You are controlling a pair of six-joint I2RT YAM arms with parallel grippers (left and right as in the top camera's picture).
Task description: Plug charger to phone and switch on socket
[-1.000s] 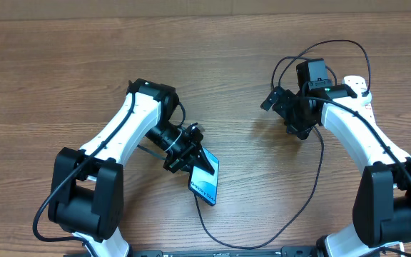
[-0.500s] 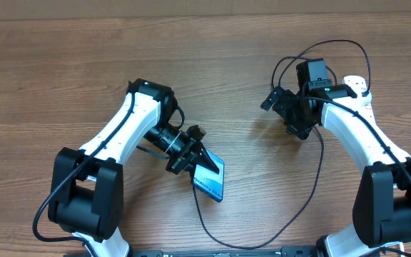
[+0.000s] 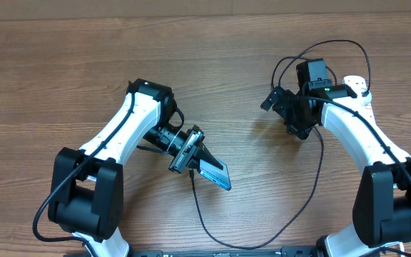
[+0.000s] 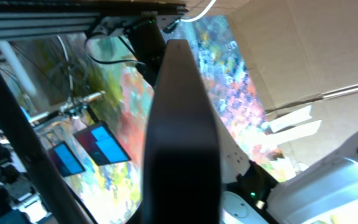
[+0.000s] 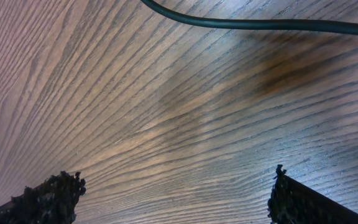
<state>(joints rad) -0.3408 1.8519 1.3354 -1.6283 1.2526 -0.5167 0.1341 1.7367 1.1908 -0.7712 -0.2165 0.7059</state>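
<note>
Left jaws stay clamped on the phone [image 3: 216,175], now tilted more edge-on; right jaws apart, unmoved.

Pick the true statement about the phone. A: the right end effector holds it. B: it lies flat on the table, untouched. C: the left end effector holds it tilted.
C: the left end effector is shut on the phone, which sits tilted in its grip.

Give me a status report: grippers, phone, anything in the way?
Left gripper shut on phone, held tilted. Right gripper open, empty. Charger cable lies on table; not plugged into phone. Nothing blocking.
</note>
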